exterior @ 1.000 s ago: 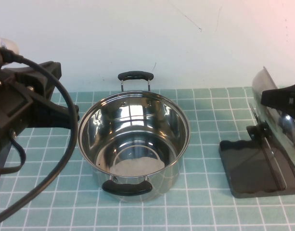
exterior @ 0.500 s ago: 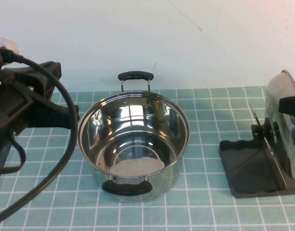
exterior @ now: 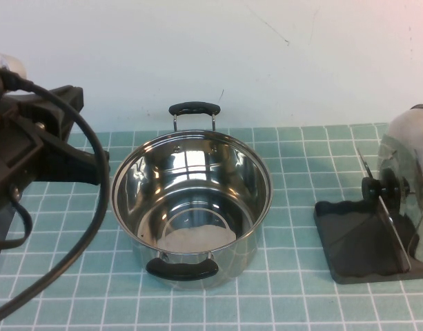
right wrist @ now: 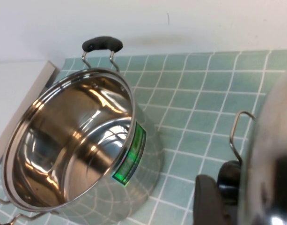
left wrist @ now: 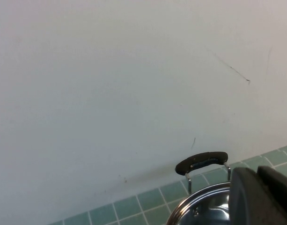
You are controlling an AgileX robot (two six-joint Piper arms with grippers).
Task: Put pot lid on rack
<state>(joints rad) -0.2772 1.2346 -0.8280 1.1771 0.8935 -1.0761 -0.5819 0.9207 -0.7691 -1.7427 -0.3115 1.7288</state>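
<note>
Lid stood on edge in the rack at the right end of the counter, knob facing the pot. In the high view it leaned against one thin wire divider, and part of the lid ran past the frame edge, so I couldn't confirm how its lower rim sat in the tray.

Right gripper: not visible in the high view. In the right wrist view a dark finger showed just beside the knob, with the lid's dome filling that side. I couldn't tell whether the fingers were gripping the knob, narrow or wide.

Risks as I judged them:
- If the rim wasn't seated between wires, letting go could let the lid slide along the tray and tip off the rack.
- The lid looked tall against a small, light rack. A pull on the knob while backing out could drag or tilt the whole rack.
- A finger catching the wire loop next to the knob would do the same.
- If it fell toward the pot, it would land on bare counter; the pot was well apart, so a hit seemed unlikely.

Left gripper: parked high at the left of the counter, beside the pot, away from the work. Only a dark edge of it showed in the left wrist view, but its fingers were shut, holding nothing.
</note>
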